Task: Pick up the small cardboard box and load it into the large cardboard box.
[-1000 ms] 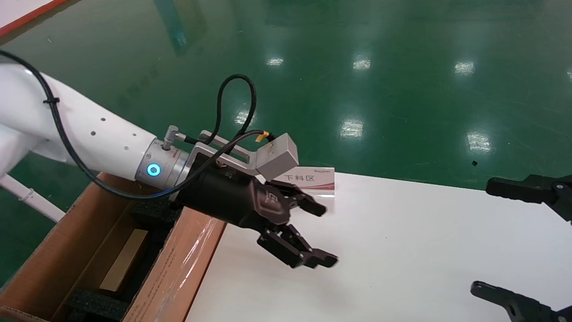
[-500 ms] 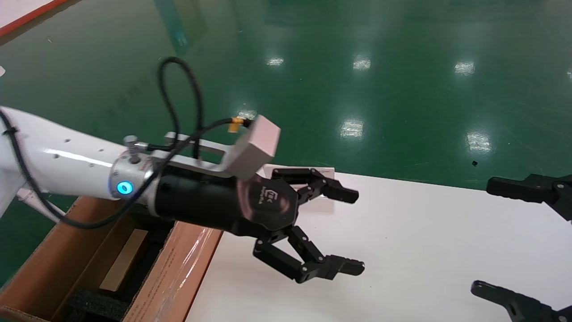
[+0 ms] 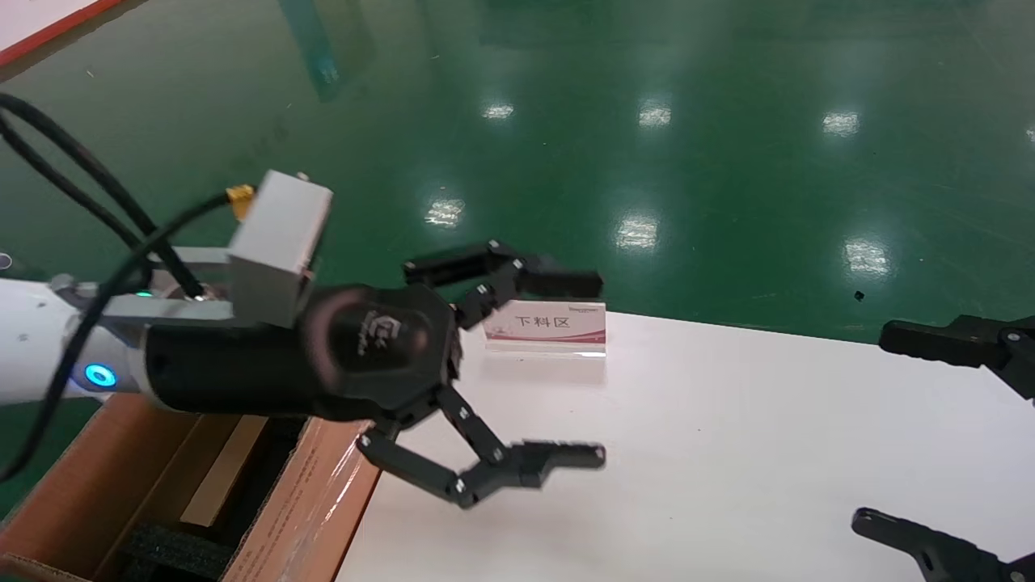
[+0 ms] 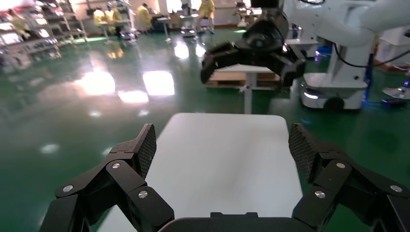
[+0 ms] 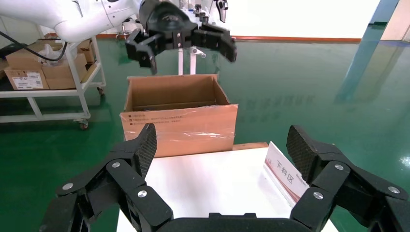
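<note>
The large cardboard box [image 3: 319, 493] stands open at the table's left end, with glossy tape on its near flap and black foam [image 3: 174, 550] inside. It also shows in the right wrist view [image 5: 179, 125]. The small cardboard box [image 3: 226, 469] is a tan slab lying inside the carton between the foam. My left gripper [image 3: 584, 370] is open wide and empty. It hangs in the air above the carton's flap and the table's left part, pointing right, and shows in its own view [image 4: 223, 145]. My right gripper [image 3: 877, 428] is open and empty at the table's right edge.
A white and red sign card [image 3: 546, 327] stands near the far edge of the white table [image 3: 728, 453]; it also shows in the right wrist view [image 5: 285, 176]. Green floor surrounds the table. A cart with boxes [image 5: 43, 72] stands beyond the carton.
My left arm has lifted and drawn back toward the camera, away from the carton's flap. Its jaws stay open and empty. The small box stays in the carton. The right arm has not moved.
</note>
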Controlling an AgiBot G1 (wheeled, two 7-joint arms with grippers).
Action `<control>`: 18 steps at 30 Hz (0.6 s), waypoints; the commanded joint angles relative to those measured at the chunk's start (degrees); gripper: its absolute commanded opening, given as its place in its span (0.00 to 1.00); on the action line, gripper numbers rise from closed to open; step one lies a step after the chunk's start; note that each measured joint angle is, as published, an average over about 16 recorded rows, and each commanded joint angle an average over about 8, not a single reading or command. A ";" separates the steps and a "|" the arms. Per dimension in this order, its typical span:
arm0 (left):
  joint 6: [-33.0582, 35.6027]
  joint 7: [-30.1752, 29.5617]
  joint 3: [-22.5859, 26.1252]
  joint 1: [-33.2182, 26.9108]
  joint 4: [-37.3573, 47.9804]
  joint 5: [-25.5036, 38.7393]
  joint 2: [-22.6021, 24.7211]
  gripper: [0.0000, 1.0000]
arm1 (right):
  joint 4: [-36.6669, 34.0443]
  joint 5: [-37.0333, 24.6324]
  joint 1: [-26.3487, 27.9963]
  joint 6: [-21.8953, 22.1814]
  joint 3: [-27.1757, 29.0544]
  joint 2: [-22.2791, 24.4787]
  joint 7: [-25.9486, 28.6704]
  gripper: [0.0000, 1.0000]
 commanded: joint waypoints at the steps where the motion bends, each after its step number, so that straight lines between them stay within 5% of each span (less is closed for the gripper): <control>1: 0.21 0.49 -1.46 0.94 -0.24 -0.14 -0.06 1.00 | 0.01 -0.03 -0.01 -0.02 0.04 -0.02 0.02 1.00; 18: 0.29 0.58 -1.73 1.14 -0.33 -0.20 -0.10 1.00 | 0.10 -0.26 -0.10 -0.15 0.38 -0.15 0.22 1.00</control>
